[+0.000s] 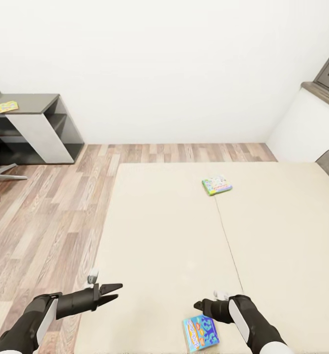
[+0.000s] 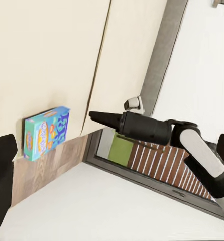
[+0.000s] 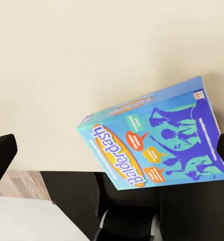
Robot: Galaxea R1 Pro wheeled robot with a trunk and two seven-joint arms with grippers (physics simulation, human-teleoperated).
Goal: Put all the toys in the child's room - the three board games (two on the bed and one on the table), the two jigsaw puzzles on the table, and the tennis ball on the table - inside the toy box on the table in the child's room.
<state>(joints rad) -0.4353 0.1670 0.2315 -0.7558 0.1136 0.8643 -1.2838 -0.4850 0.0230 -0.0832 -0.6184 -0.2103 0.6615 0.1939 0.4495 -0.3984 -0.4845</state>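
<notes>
Both flat board games are seen unmoved on the plain beige bed: the light blue "Balderdash" box at the near edge, the green-edged white-covered box near the far edge. The right gripper hovers spread, just beside the blue box; the left gripper appears parted, empty. Packing seems not begun.

left claw open, right claw (fingers indistinct), both arms forward

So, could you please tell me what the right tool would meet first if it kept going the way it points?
Probably the light blue Balderdash game box, lying on the bed just ahead of the right tool; depth is uncertain.
</notes>
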